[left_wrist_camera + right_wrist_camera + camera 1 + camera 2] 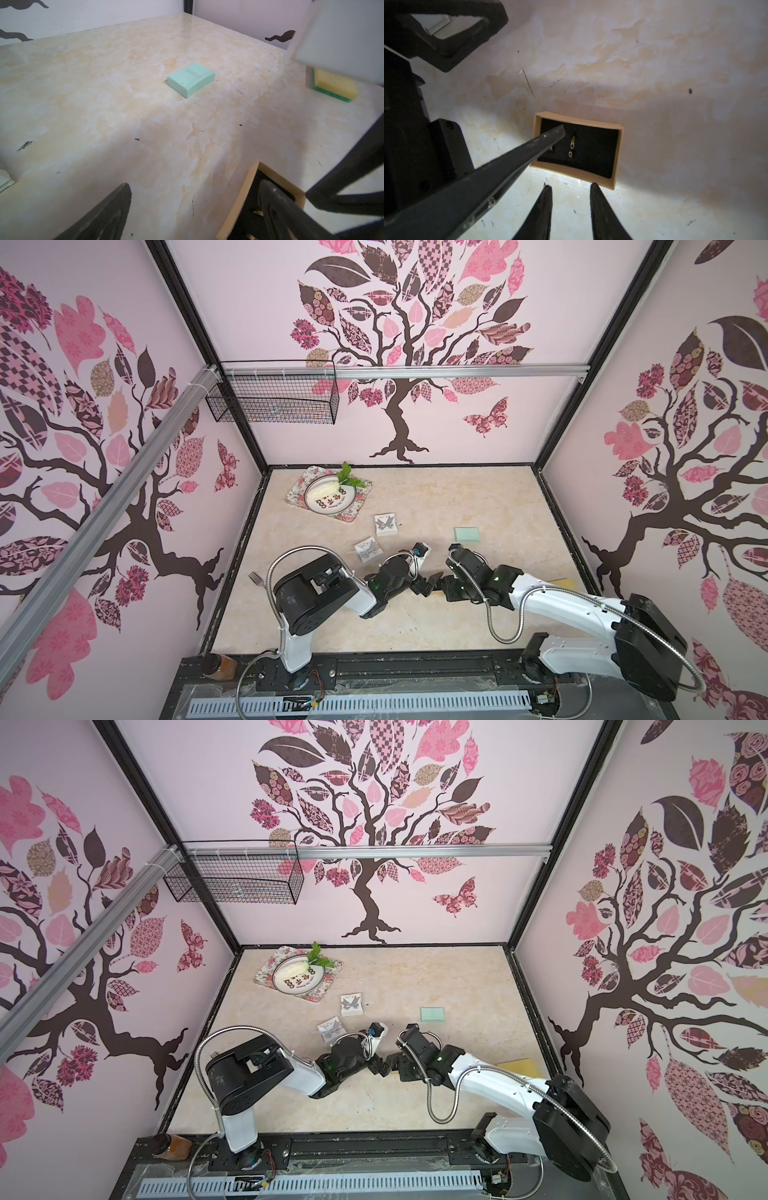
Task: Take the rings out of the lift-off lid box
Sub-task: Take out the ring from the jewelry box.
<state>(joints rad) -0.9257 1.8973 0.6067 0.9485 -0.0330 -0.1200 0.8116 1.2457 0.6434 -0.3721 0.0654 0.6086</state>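
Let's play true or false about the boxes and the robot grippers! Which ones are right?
1. The tan box has no lid on. True.
2. Small rings lie inside it. True.
3. The green box is open. False: it is shut.
4. The right gripper holds a ring. False: nothing is between its fingers.
5. One finger of the left gripper dips into the tan box. True.

The left arm (358,594) and right arm (559,605) have white shells, black joints and ribbed silver conduits (500,628). The tapered black fingers (602,212) look matte, possibly rubbery.
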